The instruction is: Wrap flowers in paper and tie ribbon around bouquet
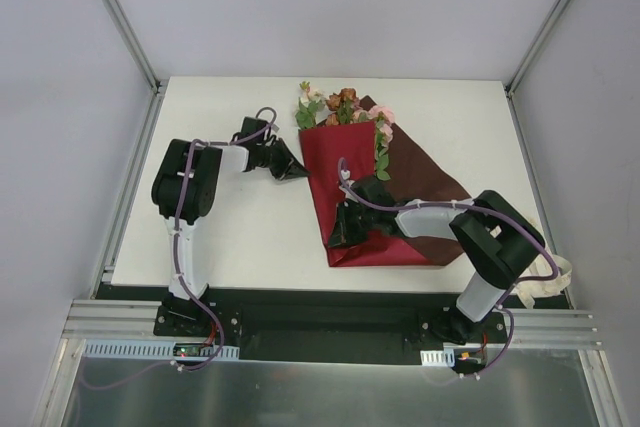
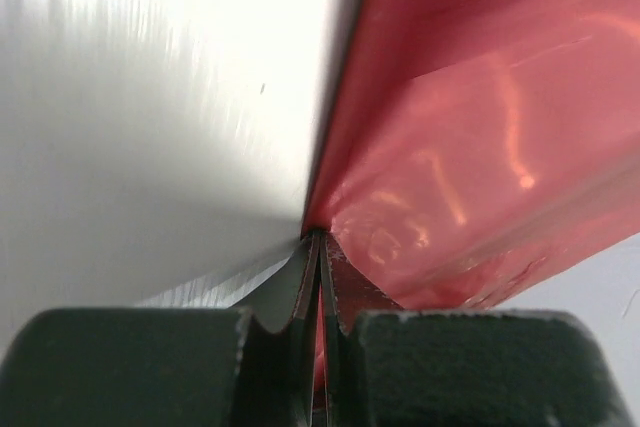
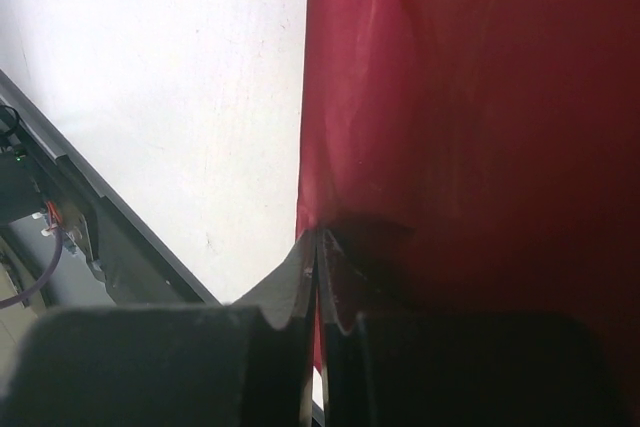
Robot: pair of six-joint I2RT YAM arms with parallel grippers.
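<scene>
The dark red paper (image 1: pixel 345 162) lies on the table, folded over the stems of the flowers (image 1: pixel 343 105), whose pink, cream and rust blooms stick out at its far end. My left gripper (image 1: pixel 298 169) is shut on the paper's left edge, and the thin sheet (image 2: pixel 480 147) shows pinched between the jaws of the left gripper (image 2: pixel 318 239). My right gripper (image 1: pixel 343 231) is shut on the same edge nearer the front, gripping the paper (image 3: pixel 470 127) at the tips of the right gripper (image 3: pixel 317 234). The cream ribbon (image 1: pixel 545 285) hangs by the right arm at the table's front right edge.
The white table (image 1: pixel 230 227) is walled by grey panels on the left, right and back. Its dark front rail (image 3: pixel 110 247) runs close below my right gripper. A darker, unfolded part of the sheet (image 1: pixel 425 182) spreads to the right of the flowers.
</scene>
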